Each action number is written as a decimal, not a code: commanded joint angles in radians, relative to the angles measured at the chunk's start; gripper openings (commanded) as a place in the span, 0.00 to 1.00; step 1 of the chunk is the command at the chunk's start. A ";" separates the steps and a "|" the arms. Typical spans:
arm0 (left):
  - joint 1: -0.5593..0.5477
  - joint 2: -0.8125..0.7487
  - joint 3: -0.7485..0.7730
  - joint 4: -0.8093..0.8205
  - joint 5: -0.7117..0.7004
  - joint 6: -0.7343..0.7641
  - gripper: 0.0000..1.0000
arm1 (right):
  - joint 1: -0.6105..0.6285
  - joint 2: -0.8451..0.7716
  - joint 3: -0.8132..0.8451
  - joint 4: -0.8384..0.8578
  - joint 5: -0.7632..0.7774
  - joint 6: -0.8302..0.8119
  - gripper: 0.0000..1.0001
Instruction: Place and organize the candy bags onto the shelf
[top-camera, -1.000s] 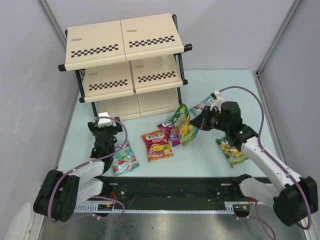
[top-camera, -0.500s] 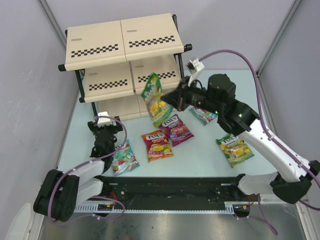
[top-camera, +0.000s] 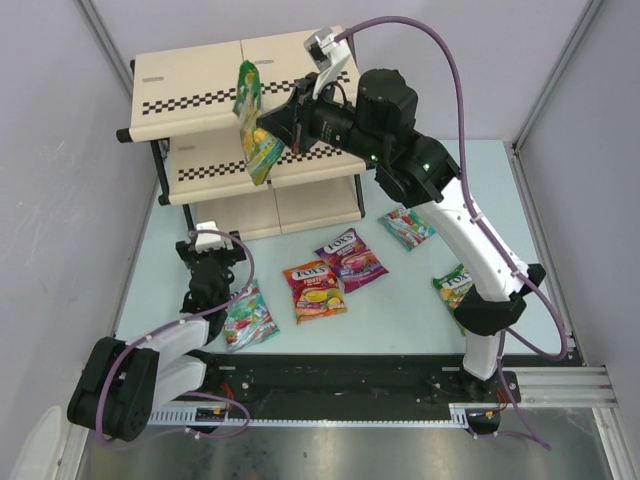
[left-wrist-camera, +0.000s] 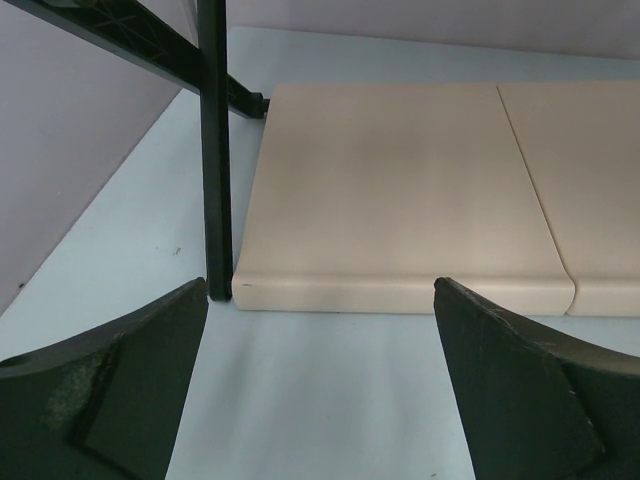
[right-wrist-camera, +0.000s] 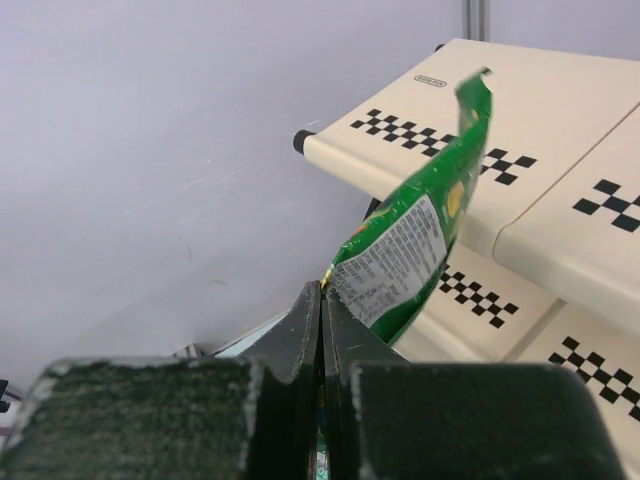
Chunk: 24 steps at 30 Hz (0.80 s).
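My right gripper (top-camera: 272, 128) is shut on a green-yellow candy bag (top-camera: 254, 124) and holds it in the air in front of the shelf's (top-camera: 190, 85) top and middle tiers. The right wrist view shows the bag (right-wrist-camera: 415, 245) pinched by its edge, its printed back facing me, the checkered strips behind it. My left gripper (top-camera: 210, 262) is open and empty, held above the table before the shelf's bottom panel (left-wrist-camera: 400, 200). On the table lie a teal bag (top-camera: 247, 318), a red-orange bag (top-camera: 314, 290), a purple-pink bag (top-camera: 350, 259), a second teal bag (top-camera: 407, 227) and a green-yellow bag (top-camera: 452, 285).
The shelf's black frame post (left-wrist-camera: 213, 150) stands ahead, between my left gripper's fingers. Grey walls enclose the table on the left, back and right. The right arm stretches across above the table's middle.
My right gripper has carried the green-yellow bag up and to the left, from above the table's middle to the front of the shelf's upper tiers. The left arm has not moved.
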<state>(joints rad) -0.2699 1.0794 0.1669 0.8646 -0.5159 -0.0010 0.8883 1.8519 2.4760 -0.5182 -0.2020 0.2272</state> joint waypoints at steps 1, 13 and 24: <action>0.003 0.007 0.037 0.013 0.014 -0.017 1.00 | 0.004 0.006 0.064 0.099 -0.053 0.011 0.00; 0.008 0.016 0.040 0.011 0.022 -0.024 1.00 | -0.127 0.118 0.116 0.349 -0.112 0.153 0.00; 0.014 0.022 0.045 0.004 0.022 -0.030 1.00 | -0.270 0.236 0.143 0.507 -0.198 0.354 0.00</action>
<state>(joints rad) -0.2630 1.1000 0.1730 0.8543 -0.5091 -0.0040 0.6388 2.0727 2.5538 -0.1326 -0.3580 0.4934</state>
